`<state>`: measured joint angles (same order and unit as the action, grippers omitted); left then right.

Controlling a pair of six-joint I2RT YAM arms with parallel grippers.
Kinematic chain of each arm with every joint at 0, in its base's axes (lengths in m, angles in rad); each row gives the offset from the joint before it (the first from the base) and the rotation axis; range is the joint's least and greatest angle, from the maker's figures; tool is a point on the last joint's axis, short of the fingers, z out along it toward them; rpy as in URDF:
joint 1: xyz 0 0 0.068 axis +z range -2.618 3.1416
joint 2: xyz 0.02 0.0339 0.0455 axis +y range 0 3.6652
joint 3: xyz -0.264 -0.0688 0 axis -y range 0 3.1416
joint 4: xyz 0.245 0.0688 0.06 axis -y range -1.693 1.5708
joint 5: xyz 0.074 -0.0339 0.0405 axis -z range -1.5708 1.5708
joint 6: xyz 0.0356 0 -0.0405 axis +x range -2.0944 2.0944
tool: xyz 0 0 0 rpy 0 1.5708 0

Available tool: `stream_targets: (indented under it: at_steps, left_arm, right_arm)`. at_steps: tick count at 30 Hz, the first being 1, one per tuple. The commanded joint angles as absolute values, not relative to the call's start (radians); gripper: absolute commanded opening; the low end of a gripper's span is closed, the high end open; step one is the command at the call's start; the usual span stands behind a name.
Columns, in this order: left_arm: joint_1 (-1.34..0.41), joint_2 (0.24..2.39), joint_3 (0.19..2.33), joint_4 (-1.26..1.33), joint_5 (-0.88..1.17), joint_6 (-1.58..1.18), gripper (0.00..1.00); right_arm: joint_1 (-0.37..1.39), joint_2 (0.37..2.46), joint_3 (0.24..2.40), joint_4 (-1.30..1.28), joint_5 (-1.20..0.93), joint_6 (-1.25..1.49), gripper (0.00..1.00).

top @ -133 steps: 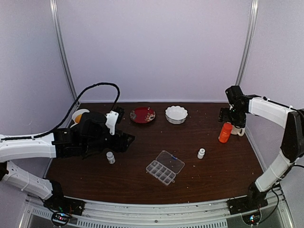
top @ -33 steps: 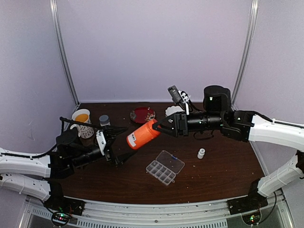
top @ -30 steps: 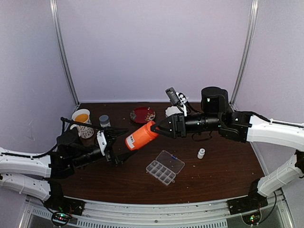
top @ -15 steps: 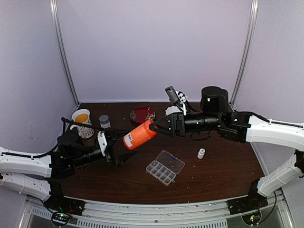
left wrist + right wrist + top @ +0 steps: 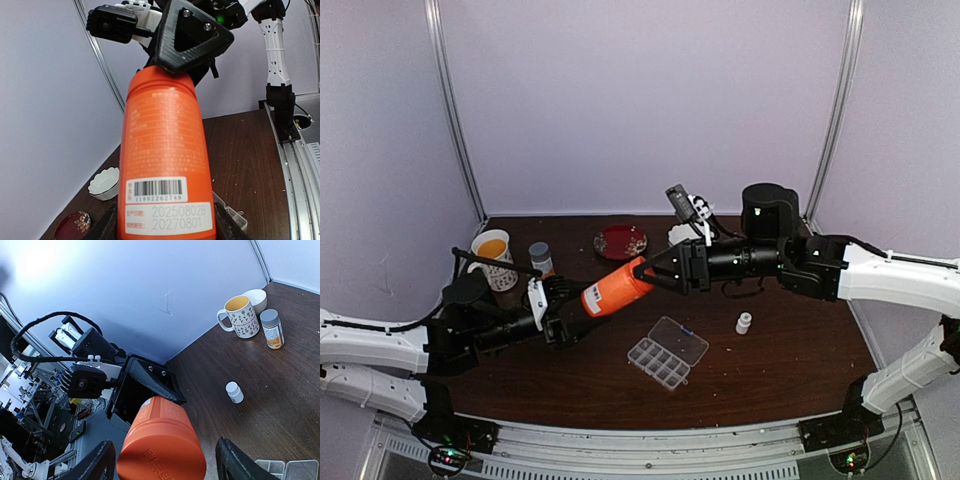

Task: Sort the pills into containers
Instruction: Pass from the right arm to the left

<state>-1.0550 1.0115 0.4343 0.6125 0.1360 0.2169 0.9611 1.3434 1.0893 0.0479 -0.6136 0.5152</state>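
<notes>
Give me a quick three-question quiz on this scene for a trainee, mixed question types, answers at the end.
1. True or false: the orange plastic pill bottle stands on the dark brown table.
2. The lid of the clear plastic pill box is: A. open, B. shut, C. missing.
3. Fill in: the bottle's barcode end sits in the ___ gripper.

Key:
1. False. It is held in the air between the left gripper and the right gripper.
2. A.
3. Left.

Over the counter, between left gripper and right gripper, large bottle; nearer and right, pill box; small bottle right of that.
</notes>
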Motion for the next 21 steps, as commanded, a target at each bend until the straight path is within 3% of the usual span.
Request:
stream_targets:
  at_steps: [1, 10, 17, 21]
  left_arm:
    - [-1.057, 1.011, 0.467, 0.631, 0.163, 0.211, 0.15]
    - [-1.056, 1.009, 0.467, 0.632, 0.155, 0.212, 0.15]
    - [-1.057, 1.011, 0.467, 0.633, 0.150, 0.200, 0.15]
    - [-1.057, 1.012, 0.455, 0.686, 0.137, 0.120, 0.03]
  right_arm:
    - [0.969, 1.324, 1.110, 0.021, -0.607, 0.477, 0.72]
    - [0.970, 1.331, 1.115, 0.007, -0.611, 0.470, 0.70]
    - [0.970, 1.334, 1.118, 0.007, -0.623, 0.461, 0.43]
    - [0.971, 1.329, 1.122, 0.008, -0.645, 0.430, 0.21]
